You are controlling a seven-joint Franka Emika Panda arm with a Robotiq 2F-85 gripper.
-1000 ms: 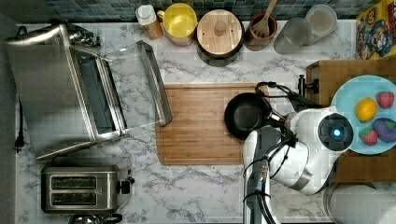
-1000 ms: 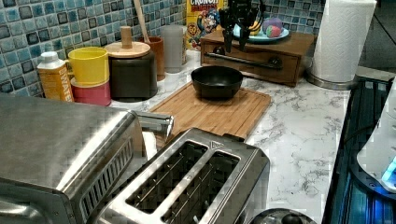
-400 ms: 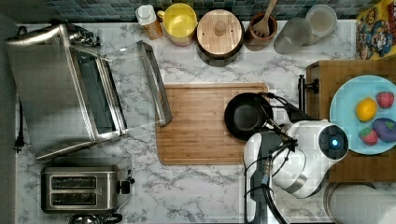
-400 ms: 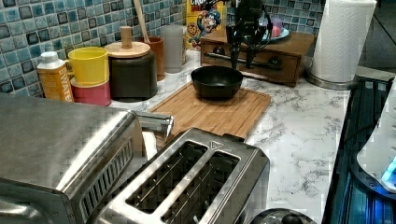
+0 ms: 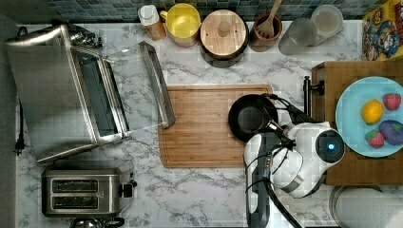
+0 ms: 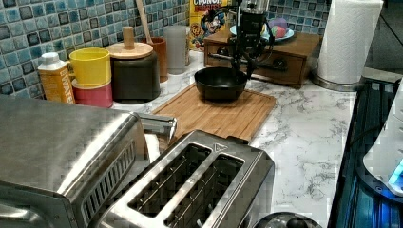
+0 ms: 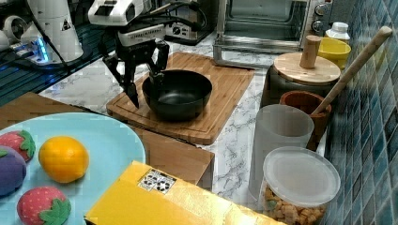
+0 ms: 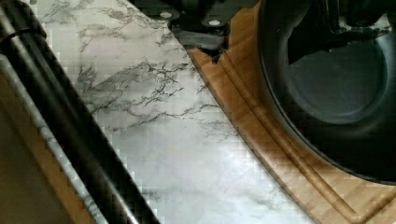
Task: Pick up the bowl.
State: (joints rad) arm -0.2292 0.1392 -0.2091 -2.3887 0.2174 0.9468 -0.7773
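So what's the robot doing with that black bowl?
The robot arm is reaching for the black bowl, which sits on the wooden cutting board. Its gripper is open and straddles the bowl's rim, one finger inside and one outside. It hasn't squeezed or lifted yet, so the bowl rests on the board. The likely next step is closing on the rim.

Glossy black bowl (image 7: 177, 93) (smooth inside), wooden board (image 5: 202, 126) — veined marble counter (image 5: 199, 192)

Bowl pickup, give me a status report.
Tool open, fingers straddling the near rim. Bowl sits upright on the cutting board, not lifted. Nothing in the way.
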